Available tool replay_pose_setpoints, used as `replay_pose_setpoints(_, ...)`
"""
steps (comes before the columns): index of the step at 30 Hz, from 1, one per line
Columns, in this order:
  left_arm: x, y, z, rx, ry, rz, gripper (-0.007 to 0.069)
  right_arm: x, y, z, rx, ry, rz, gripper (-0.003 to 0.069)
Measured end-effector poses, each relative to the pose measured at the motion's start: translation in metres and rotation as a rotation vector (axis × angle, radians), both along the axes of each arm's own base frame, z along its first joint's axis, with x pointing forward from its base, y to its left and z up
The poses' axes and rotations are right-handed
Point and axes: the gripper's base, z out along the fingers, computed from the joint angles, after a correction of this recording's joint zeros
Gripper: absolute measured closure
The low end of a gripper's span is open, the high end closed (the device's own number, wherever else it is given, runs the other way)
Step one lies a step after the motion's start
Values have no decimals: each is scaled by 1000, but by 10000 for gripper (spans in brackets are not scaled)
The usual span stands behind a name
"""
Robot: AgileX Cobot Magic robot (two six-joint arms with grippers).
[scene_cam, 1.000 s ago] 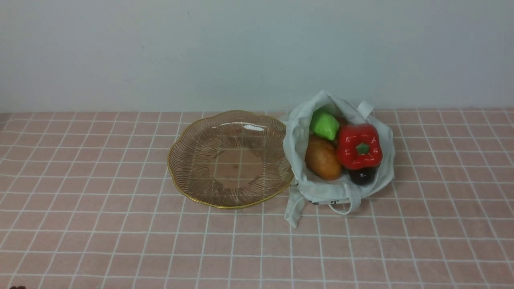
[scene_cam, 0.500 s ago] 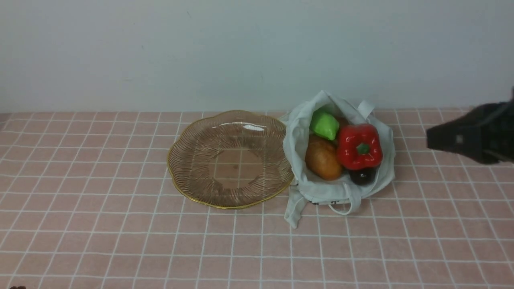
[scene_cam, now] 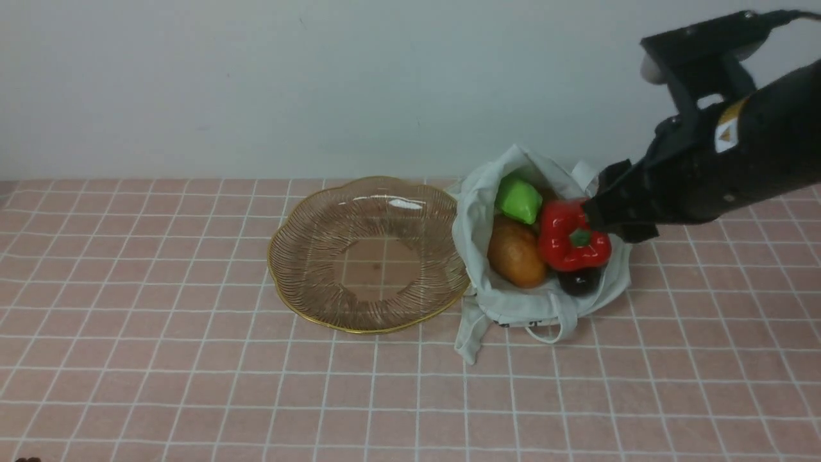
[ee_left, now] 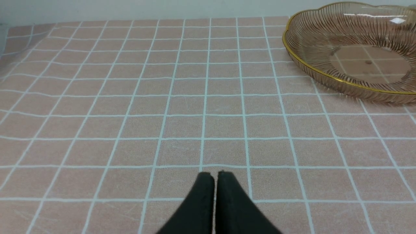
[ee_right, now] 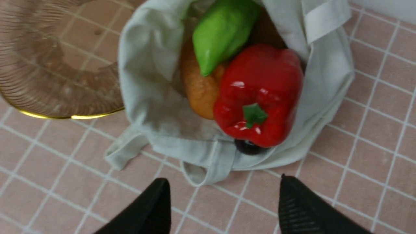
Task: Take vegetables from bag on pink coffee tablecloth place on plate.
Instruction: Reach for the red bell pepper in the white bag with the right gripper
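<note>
Laid on pink coffee tablecloth [scene_cam: 192,359]: plate [scene_cam: 308,224], with soft bag [scene_cam: 474,218] just beside at its 3 o'clock. Inside, red bell pepper [scene_cam: 564,247] at 3 o'clock, potato [scene_cam: 513,256] at 9, cucumber [scene_cam: 517,199] at 12, perhaps eggplant [scene_cam: 579,281] at 6, mostly buried. Judged light, stiff, glossy, slippery; best pinched across the pepper's broad sides. Right gripper [ee_right: 223,180] spread wide over bag; left gripper [ee_left: 214,177] pressed together, empty.

Open grey-white bag [scene_cam: 478,218], centre-right, holds red pepper [scene_cam: 567,247], potato [scene_cam: 513,256], cucumber [scene_cam: 517,199], eggplant [scene_cam: 578,281]. Amber plate [scene_cam: 308,256] just left; pink tablecloth [scene_cam: 192,385] beneath.

Staged lab test table — pink grid tablecloth [scene_cam: 192,385], bare pale wall [scene_cam: 256,83]
</note>
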Motion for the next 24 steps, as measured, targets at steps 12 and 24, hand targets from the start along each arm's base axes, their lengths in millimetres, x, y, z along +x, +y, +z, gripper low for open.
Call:
replay_pose_setpoints(12, 0, 0, 0, 0, 0, 0, 629, 50, 17, -60, 24, -25, -143, -32)
replay_pose_setpoints(24, 0, 0, 0, 0, 0, 0, 629, 78, 22, -107, -20, -75, -194, -24)
